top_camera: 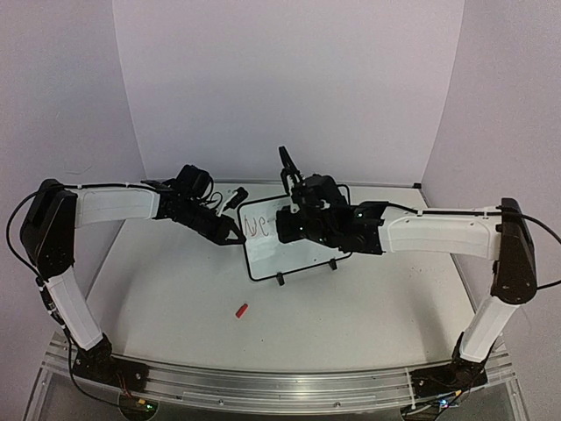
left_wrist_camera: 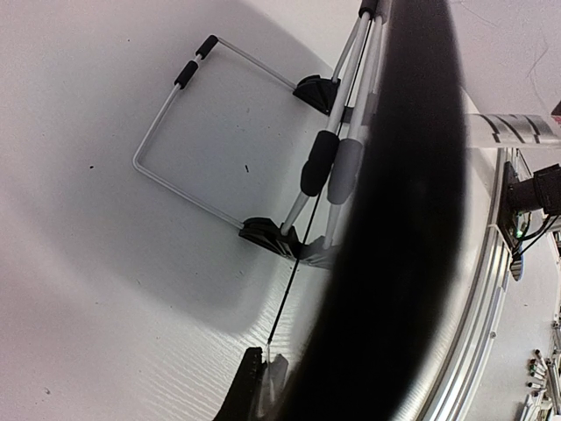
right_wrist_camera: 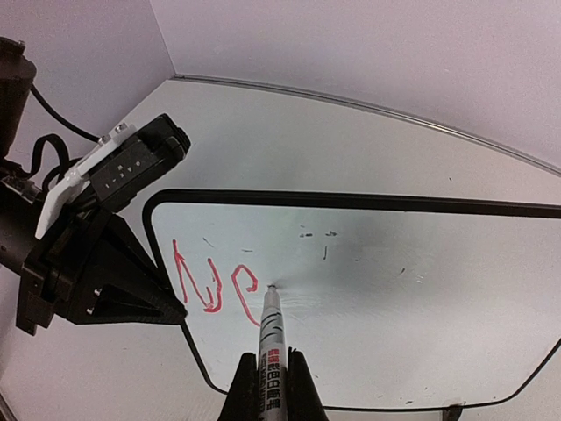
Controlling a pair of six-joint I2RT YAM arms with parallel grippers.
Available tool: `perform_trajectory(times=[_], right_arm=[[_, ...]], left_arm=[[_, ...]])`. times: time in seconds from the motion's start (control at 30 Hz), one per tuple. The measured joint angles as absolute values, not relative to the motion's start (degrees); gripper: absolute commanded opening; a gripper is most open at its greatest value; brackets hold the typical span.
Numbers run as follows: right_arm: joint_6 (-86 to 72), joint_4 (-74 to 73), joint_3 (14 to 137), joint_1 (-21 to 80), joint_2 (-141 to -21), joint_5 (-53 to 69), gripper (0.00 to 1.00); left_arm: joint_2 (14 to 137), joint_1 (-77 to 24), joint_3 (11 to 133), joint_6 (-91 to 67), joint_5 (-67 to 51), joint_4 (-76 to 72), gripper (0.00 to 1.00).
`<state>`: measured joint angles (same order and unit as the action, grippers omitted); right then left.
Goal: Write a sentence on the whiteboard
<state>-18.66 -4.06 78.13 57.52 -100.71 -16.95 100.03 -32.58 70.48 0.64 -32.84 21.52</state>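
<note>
The whiteboard stands on its two black feet mid-table, tilted back; it fills the right wrist view. The sentence is only the red letters "Ne" at the board's upper left, faint in the top view. My right gripper is shut on a white marker whose tip touches the board just right of the "e"; it is over the board's middle in the top view. My left gripper is shut on the board's left edge, seen from the right wrist and in its own view.
A small red marker cap lies on the table in front of the board. The board's wire stand reaches out behind it. In the left wrist view, a wide dark blur runs top to bottom just right of the middle. White walls close the back and sides.
</note>
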Motion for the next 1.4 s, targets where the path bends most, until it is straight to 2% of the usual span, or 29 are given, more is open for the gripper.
perform_trajectory(times=[0.8, 1.4], right_arm=[[-20.4, -5.8, 76.6, 57.5, -100.8, -17.3, 0.00], [-17.8, -6.7, 80.7, 57.5, -100.8, -19.9, 0.00]], left_arm=[[100.0, -32.6, 70.5, 0.6, -32.8, 21.5, 0.00], [100.0, -32.6, 70.5, 1.1, -32.8, 21.5, 0.00]])
